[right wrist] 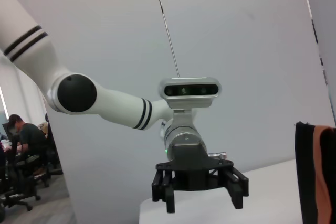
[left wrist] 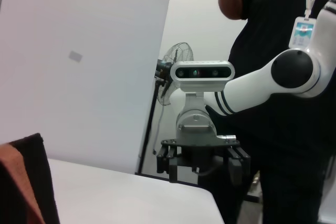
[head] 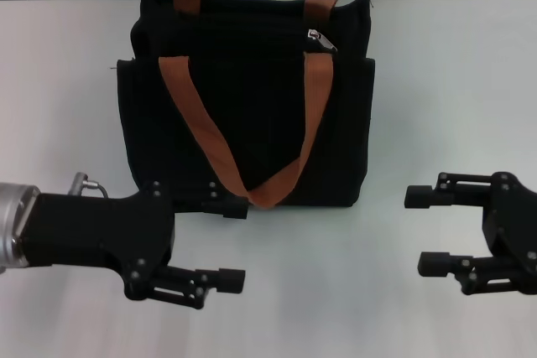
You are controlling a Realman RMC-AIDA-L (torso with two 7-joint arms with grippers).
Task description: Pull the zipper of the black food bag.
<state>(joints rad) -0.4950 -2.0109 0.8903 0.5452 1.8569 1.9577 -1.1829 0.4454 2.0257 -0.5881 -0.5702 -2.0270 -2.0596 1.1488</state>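
The black food bag stands upright at the middle of the white table, one of its two orange-brown handles draped over the front. The zipper, a small silver slider, sits on the top edge towards the bag's right end. My left gripper hovers open just in front of the bag's lower left, one finger near the bag's base. My right gripper hangs open to the right of the bag, apart from it. The left wrist view shows a corner of the bag and the right gripper beyond. The right wrist view shows the left gripper.
The white table spreads around the bag, with a grey wall behind. A person in black stands past the table's right side, near a floor fan. Seated people show far off on the left side.
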